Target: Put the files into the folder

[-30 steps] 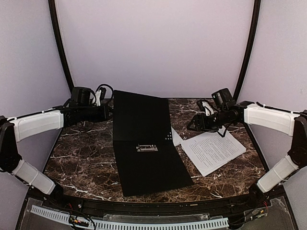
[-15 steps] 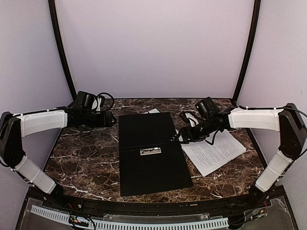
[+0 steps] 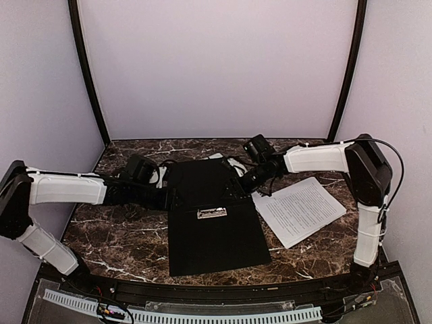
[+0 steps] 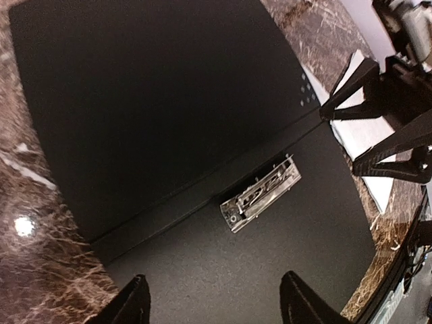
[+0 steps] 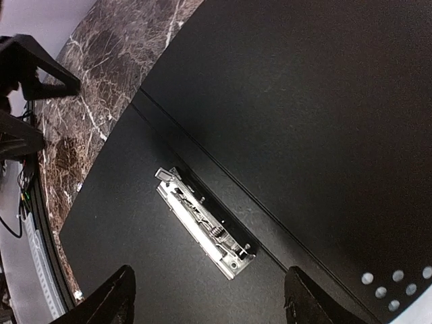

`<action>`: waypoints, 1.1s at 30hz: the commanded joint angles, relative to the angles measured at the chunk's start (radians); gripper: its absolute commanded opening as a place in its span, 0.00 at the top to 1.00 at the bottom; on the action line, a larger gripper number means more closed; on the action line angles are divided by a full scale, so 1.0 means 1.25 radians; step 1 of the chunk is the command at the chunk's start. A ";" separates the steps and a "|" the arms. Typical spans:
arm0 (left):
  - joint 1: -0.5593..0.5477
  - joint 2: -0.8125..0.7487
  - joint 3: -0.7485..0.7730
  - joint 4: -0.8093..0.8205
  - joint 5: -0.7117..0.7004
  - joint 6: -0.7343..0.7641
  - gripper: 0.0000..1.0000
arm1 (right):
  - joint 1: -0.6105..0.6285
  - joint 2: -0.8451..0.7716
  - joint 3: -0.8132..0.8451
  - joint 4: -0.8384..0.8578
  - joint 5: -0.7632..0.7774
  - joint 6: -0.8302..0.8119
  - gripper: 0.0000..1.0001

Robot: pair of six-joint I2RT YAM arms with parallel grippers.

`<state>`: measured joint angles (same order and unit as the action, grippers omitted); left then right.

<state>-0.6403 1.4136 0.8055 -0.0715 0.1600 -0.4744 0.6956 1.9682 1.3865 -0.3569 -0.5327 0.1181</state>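
The folder [image 3: 212, 202] lies opened flat in the middle of the bench [image 3: 115, 229], black inside up, with its metal clip [image 3: 211, 213] on the fold. Lying flat like this, it gives the sheets a surface to land on. A printed sheet [image 3: 300, 209] rests on the bench just beside the folder's right edge, not yet inside, so the filing seems barely begun.

The left pincer [image 3: 172, 198] hovers at the folder's left edge and the right pincer [image 3: 241, 183] over the right part of its far cover, near the fold. Both have their fingers apart with nothing between them. Placed on either side, they look set to work the metal clip.

Only the top view shows the sheet's printed face and both arms together. The wrist views instead show the clip's spring and lever closely. The right wrist view adds a row of small pale dots at the cover's corner.
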 commanded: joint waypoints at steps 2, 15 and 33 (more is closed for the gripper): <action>-0.036 0.108 -0.014 0.146 0.073 -0.097 0.40 | 0.025 0.054 0.032 -0.006 -0.046 -0.059 0.32; -0.049 0.296 0.068 0.226 0.102 -0.145 0.59 | 0.028 0.068 -0.050 0.057 -0.070 -0.088 0.51; -0.049 0.350 0.101 0.220 0.090 -0.158 0.85 | 0.029 0.061 -0.084 0.069 -0.059 -0.084 0.50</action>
<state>-0.6987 1.8500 0.9237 0.2123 0.2829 -0.6685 0.7246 2.0460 1.3010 -0.2905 -0.6094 0.0174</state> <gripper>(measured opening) 0.171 0.496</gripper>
